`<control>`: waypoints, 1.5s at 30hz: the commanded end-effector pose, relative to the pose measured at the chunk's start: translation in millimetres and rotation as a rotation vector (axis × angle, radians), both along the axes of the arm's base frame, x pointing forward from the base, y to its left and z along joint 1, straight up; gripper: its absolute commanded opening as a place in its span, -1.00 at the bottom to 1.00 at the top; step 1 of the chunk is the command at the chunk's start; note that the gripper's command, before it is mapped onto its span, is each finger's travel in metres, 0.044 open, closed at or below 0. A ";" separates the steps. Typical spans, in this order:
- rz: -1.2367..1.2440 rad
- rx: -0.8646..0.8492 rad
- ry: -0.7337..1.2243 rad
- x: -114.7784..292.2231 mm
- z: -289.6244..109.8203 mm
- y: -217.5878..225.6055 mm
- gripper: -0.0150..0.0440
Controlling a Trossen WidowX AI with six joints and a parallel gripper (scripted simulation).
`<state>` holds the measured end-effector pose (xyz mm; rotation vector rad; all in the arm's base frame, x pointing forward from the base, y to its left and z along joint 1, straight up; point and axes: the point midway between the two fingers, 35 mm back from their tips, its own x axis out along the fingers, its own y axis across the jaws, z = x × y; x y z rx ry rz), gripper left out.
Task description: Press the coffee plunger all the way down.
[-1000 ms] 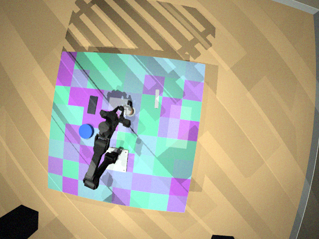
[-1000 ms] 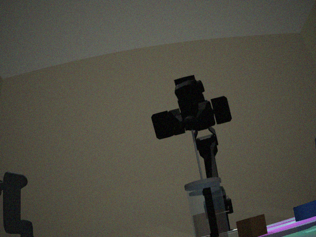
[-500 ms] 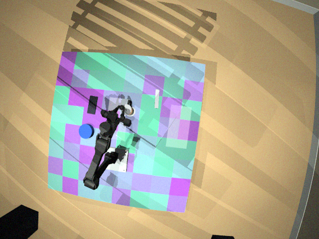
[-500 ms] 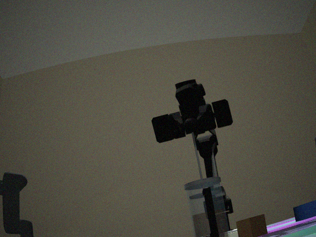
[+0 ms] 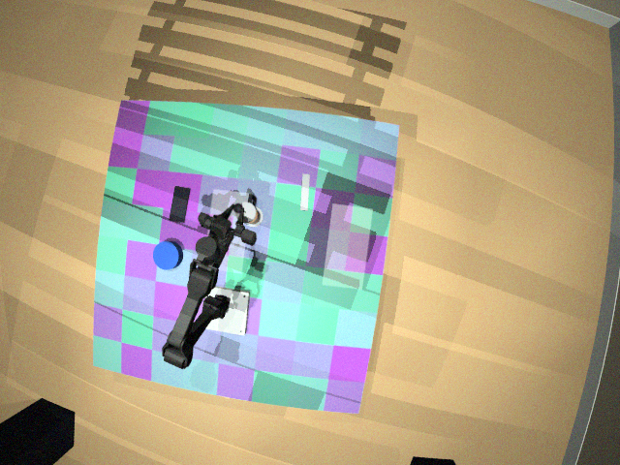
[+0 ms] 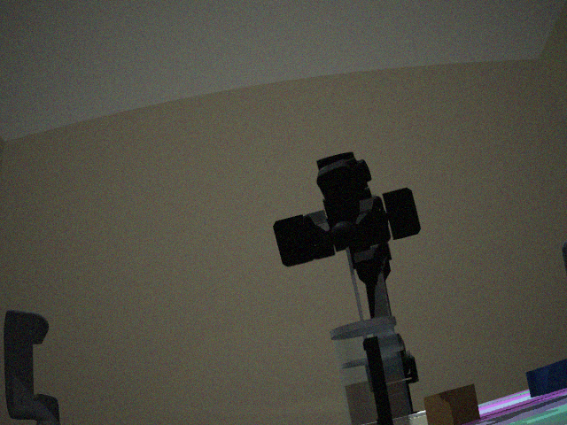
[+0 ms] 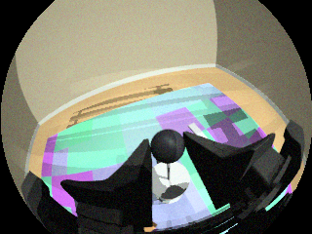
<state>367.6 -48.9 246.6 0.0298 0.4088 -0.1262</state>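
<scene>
The coffee press stands upright on the checkered mat, a glass cylinder with a black handle. Its thin rod rises well above the lid to a black ball knob. My gripper comes from the side and is shut on the knob, one finger on each side. In the wrist view the lid of the press shows straight below the knob.
A blue cylinder and a dark flat block lie left of the arm. A white bar lies to the right of the press. A brown box stands close beside the press. The arm's white base plate sits nearer the mat's front.
</scene>
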 end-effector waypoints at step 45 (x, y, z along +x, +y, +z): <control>-0.002 0.011 0.089 14.0 -76.2 -1.0 -0.05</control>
